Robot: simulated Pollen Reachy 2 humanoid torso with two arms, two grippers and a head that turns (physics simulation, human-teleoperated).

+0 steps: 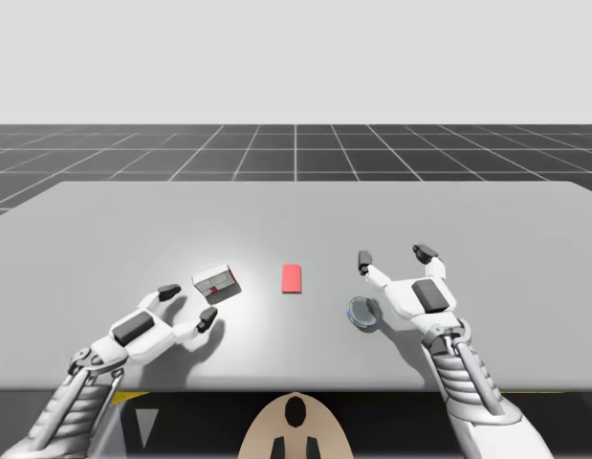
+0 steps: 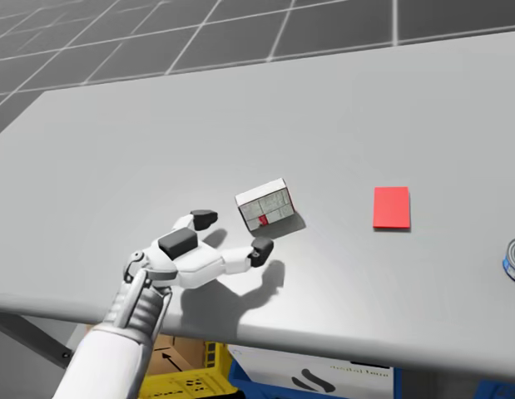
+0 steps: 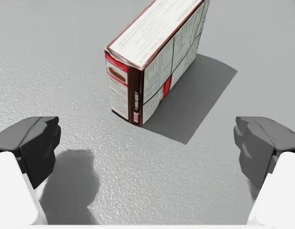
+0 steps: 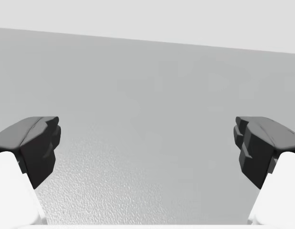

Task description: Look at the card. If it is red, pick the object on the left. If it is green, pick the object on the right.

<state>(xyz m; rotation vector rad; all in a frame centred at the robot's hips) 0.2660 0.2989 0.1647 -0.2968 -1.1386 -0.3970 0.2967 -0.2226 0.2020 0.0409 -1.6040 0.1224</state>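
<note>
High view gives me the red card [image 1: 292,278] lying flat midway between the desk's [image 1: 487,215] left and right edges, nearer the front edge. Toward the left edge from it, the white and dark-red box [image 1: 216,283] rests on a long side, turned askew to the front edge. My left gripper [image 1: 188,304] sits just short of it, fingers spread wide, with the box ahead and apart from both. My right gripper [image 1: 395,256] hangs released over bare desk, a small blue-grey round can [image 1: 363,312] just beside its wrist.
</note>
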